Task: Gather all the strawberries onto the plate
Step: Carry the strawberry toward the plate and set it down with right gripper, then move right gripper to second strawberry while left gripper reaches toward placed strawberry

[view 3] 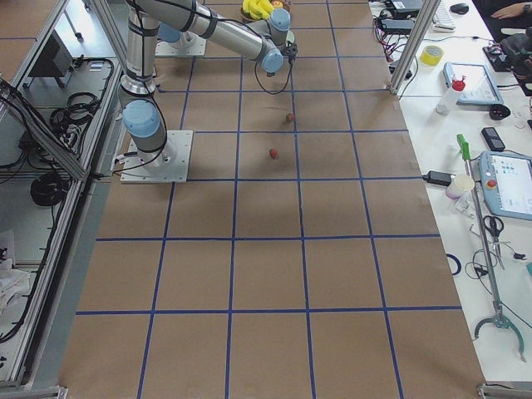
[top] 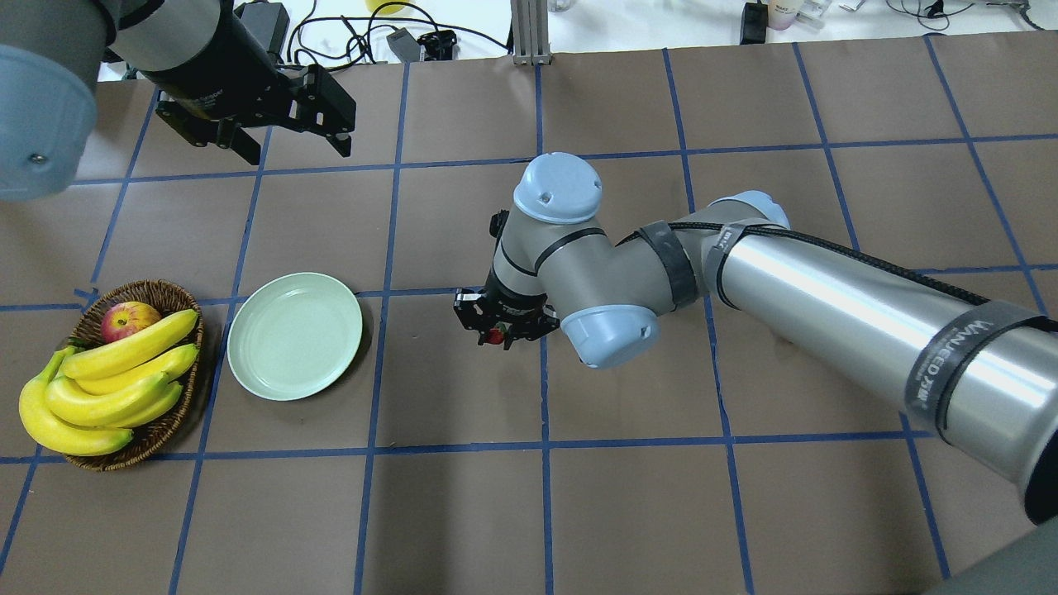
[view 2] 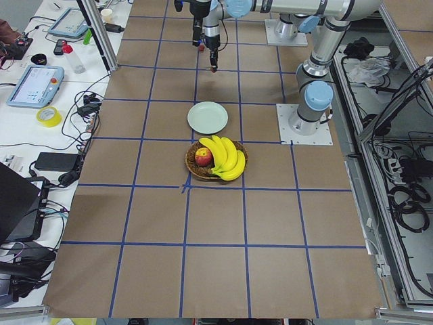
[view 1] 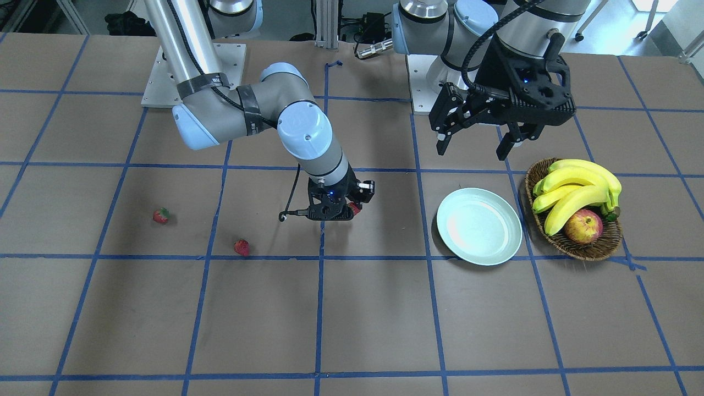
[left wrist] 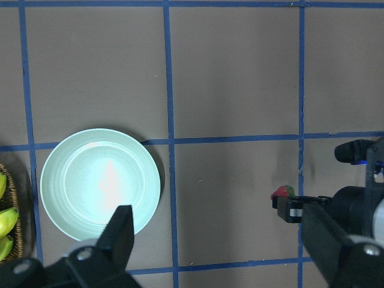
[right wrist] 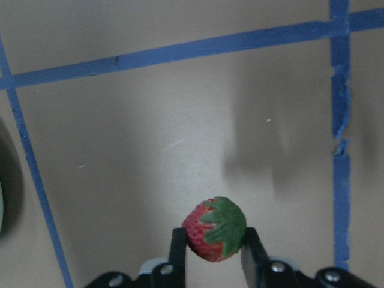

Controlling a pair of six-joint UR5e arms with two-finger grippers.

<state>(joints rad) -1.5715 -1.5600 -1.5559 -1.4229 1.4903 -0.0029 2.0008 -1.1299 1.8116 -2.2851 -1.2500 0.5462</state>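
My right gripper [view 1: 352, 209] is shut on a strawberry [right wrist: 214, 229] and holds it just above the table, right of the plate in the overhead view. The held berry also shows in the overhead view [top: 496, 335] and the left wrist view [left wrist: 282, 192]. Two more strawberries [view 1: 160, 215] [view 1: 242, 247] lie on the table, far from the plate on my right side. The pale mint-green plate [view 1: 479, 226] [top: 295, 335] [left wrist: 100, 183] is empty. My left gripper [view 1: 476, 144] is open and empty, raised above the table beyond the plate.
A brown wicker basket [view 1: 575, 248] with bananas [view 1: 577, 190] and a red-yellow apple [view 1: 583, 226] stands next to the plate, on its side away from the right gripper. Blue tape lines grid the brown table.
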